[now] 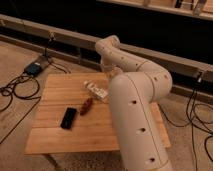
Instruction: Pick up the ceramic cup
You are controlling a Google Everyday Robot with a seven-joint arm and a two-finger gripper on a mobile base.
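Note:
No ceramic cup shows in the camera view; it may be hidden behind the arm. My white arm (135,100) rises from the lower right, bends at an elbow (107,47) and reaches down toward the table's far edge. The gripper (111,73) hangs there, above the far middle of the wooden table (55,140), largely hidden by the arm's thick link.
On the table lie a white bottle, a small brown object (86,105) and a flat black object (69,118). Cables and a blue box (34,68) lie on the floor at the left. A low rail (60,36) runs behind the table.

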